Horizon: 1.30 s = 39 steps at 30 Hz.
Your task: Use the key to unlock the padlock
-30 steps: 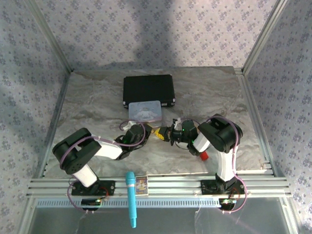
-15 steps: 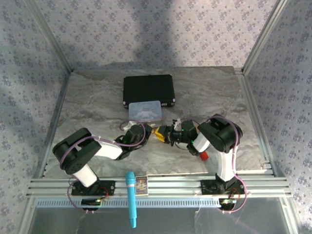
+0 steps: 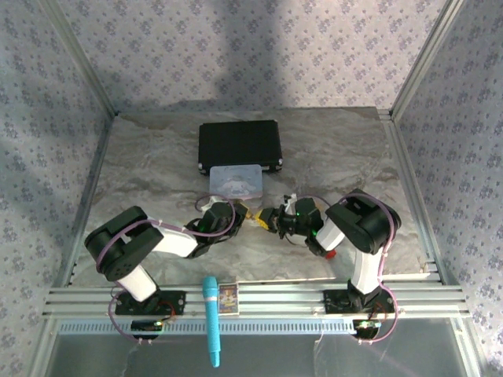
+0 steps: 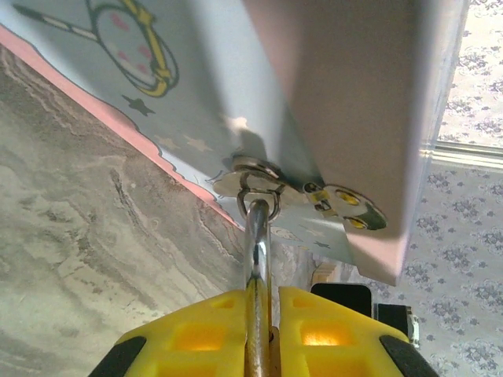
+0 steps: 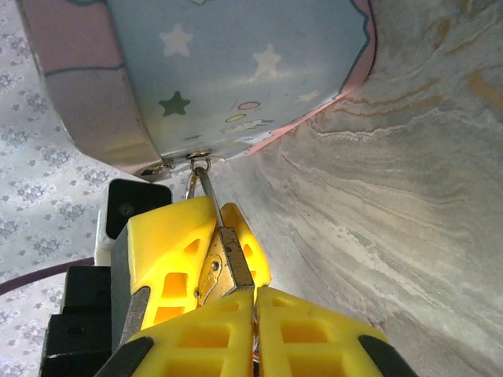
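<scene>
The brass padlock [image 5: 226, 258] hangs by its silver shackle [image 4: 258, 243] from the hasp ring of the pale blue tin [image 3: 233, 179]. My left gripper [image 4: 263, 294] is shut on the padlock, its yellow fingers [image 5: 169, 251] clamping body and shackle from the sides. In the top view the padlock [image 3: 253, 214] sits between the two grippers. My right gripper [image 5: 254, 292] is shut, its tips pressed against the padlock's bottom end. The key is a thin sliver of metal [image 5: 253, 339] in the slit between the pads, mostly hidden.
A black case [image 3: 240, 145] lies behind the tin. A blue cylinder [image 3: 211, 318] and a small picture card [image 3: 227, 297] rest on the front rail. A red cylinder [image 3: 330, 253] peeks out under the right arm. Aluminium frame bars border the table.
The right arm's elbow has swung out to the right and nearer, and its gripper has dropped slightly towards the front. The left gripper still holds the padlock in place.
</scene>
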{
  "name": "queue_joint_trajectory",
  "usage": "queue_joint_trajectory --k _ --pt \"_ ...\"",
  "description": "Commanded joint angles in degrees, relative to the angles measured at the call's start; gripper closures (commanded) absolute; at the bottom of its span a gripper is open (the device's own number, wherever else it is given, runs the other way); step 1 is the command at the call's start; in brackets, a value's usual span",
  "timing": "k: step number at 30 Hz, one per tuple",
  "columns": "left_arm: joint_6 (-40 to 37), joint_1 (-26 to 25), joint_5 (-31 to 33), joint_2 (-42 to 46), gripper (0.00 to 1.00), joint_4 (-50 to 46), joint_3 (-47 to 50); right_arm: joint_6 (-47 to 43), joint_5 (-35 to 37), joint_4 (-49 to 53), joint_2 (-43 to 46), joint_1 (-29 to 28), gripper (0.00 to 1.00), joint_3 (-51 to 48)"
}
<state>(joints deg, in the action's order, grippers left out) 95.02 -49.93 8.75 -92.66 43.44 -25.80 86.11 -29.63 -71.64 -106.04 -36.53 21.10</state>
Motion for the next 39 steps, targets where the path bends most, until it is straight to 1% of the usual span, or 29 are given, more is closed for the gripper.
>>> queue_joint_trajectory --k 1,2,8,13,16,19,21,22,25,26,28,29,30,31,32,33,35,36,38,39 --pt "-0.2 -0.2 -1.5 1.7 1.00 1.4 -0.6 -0.9 1.2 1.2 0.2 -1.1 0.97 0.2" --pt "-0.2 -0.2 -1.7 1.8 1.00 1.1 -0.7 -0.8 1.3 0.9 -0.1 -1.3 1.00 0.5" --pt "-0.1 -0.6 -2.3 2.1 1.00 0.8 -0.8 -0.2 1.6 0.7 -2.1 -1.8 1.00 2.4" --pt "0.3 -1.2 -2.3 2.8 1.00 0.3 -0.5 -1.0 2.0 1.5 -2.2 -1.0 1.00 3.1" --pt "0.0 -1.2 -1.9 3.6 1.00 -1.6 -0.5 -4.0 2.1 6.1 0.0 -0.4 1.00 3.1" --pt "-0.6 -1.1 -1.5 4.2 1.00 -4.3 -0.7 -8.6 2.9 15.7 4.1 -0.2 1.00 3.0" --pt "-0.8 -1.0 -1.3 4.6 1.00 -6.5 -1.0 -12.9 4.5 24.6 8.2 -0.2 0.92 3.3" --pt "-0.9 -1.1 -1.2 4.7 1.00 -7.0 -1.0 -14.9 5.6 28.5 9.9 -0.2 0.86 3.4" --pt "-0.8 -1.0 -1.1 4.4 1.00 -7.9 -1.0 -21.4 9.4 40.7 16.4 -0.3 0.61 4.5" --pt "-0.7 -1.0 -1.1 4.4 1.00 -7.9 -0.9 -23.8 10.5 45.0 18.4 -0.5 0.51 5.2" --pt "-0.6 -0.9 -1.3 4.2 1.00 -7.8 -0.8 -29.2 12.6 52.1 21.8 -0.7 0.39 6.8" --pt "-0.7 -0.9 -1.3 4.2 1.00 -7.7 -0.8 -32.9 14.1 55.5 23.5 -1.0 0.28 7.8" --pt "-0.7 -0.9 -1.4 4.2 1.00 -7.6 -0.7 -37.1 16.3 61.3 25.0 -1.7 0.19 9.6" --pt "-0.8 -0.9 -1.4 4.2 1.00 -7.6 -0.8 -40.3 20.0 67.3 26.5 -2.7 0.13 11.3" --pt "-1.1 -0.9 -1.4 4.3 1.00 -7.7 -0.7 -43.9 26.4 74.1 28.1 -4.5 0.06 14.0" --pt "-1.4 -0.9 -1.4 4.5 1.00 -8.2 -0.8 -47.6 32.6 79.3 29.2 -6.4 0.01 15.9" --pt "-2.3 -0.9 -1.4 5.1 1.00 -10.7 -1.5 -52.8 42.2 85.1 30.6 -9.7 0.01 18.9" --pt "-2.8 -0.7 -1.4 5.5 1.00 -12.4 -1.9 -55.5 45.0 86.9 30.7 -10.5 0.01 19.6" --pt "-3.4 -0.6 -1.2 6.2 1.00 -14.9 -2.6 -59.2 47.0 87.8 30.9 -11.0 0.01 20.2" --pt "-3.8 -0.7 -1.1 6.5 1.00 -15.6 -2.7 -60.9 47.9 87.6 31.0 -11.4 0.07 20.4"
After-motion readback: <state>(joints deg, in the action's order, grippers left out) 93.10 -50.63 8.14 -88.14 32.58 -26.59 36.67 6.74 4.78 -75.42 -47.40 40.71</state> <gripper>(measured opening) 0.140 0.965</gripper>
